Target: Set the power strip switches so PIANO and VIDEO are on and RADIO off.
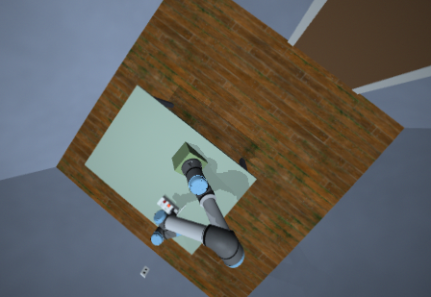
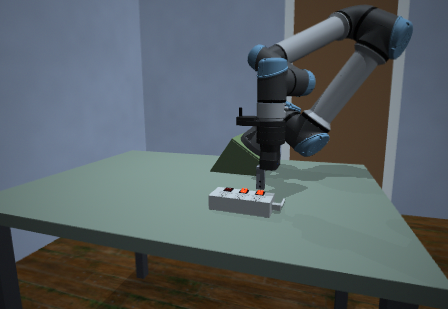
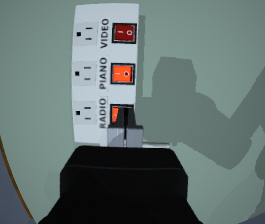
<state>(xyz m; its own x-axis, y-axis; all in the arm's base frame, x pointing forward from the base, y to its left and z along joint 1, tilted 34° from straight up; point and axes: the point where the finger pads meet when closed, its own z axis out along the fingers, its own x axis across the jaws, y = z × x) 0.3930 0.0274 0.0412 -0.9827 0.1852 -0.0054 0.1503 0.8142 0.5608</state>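
White power strip (image 3: 106,72) flat on pale green table (image 2: 125,193), right way up, near the table's middle toward the front edge. Three rocker switches in a row: VIDEO switch (image 3: 124,32) dark red, PIANO switch (image 3: 123,74) bright orange, RADIO switch (image 3: 118,115) bright orange. Gripper (image 3: 127,131) clenched on nothing, fingertips directly over the RADIO switch, pointing straight down. Green wedge-shaped arm base (image 2: 232,159) behind, just beyond the strip.

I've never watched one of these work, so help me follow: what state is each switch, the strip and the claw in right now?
VIDEO switch: dark, looks off.
PIANO switch: lit orange, looks on.
RADIO switch: lit orange, partly hidden by the fingers.
Power strip: flat, right way up.
Gripper: shut, empty, tips over the RADIO switch.
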